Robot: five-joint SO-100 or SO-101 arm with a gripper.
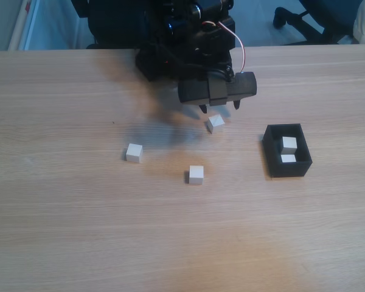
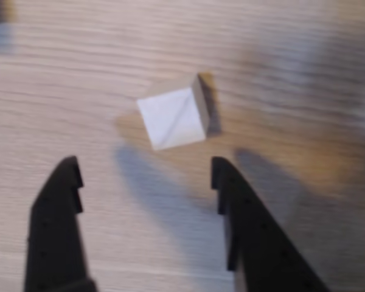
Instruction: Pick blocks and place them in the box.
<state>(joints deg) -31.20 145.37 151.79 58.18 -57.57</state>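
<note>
We see a plain white block (image 2: 173, 117), corner-on with a faint diagonal crease, lying just beyond the gripper (image 2: 145, 170), whose black fingers (image 2: 55, 207) are spread apart and empty.

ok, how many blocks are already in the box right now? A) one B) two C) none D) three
B: the fixed view shows two white blocks inside the black box; three more blocks sit out on the table.
</note>
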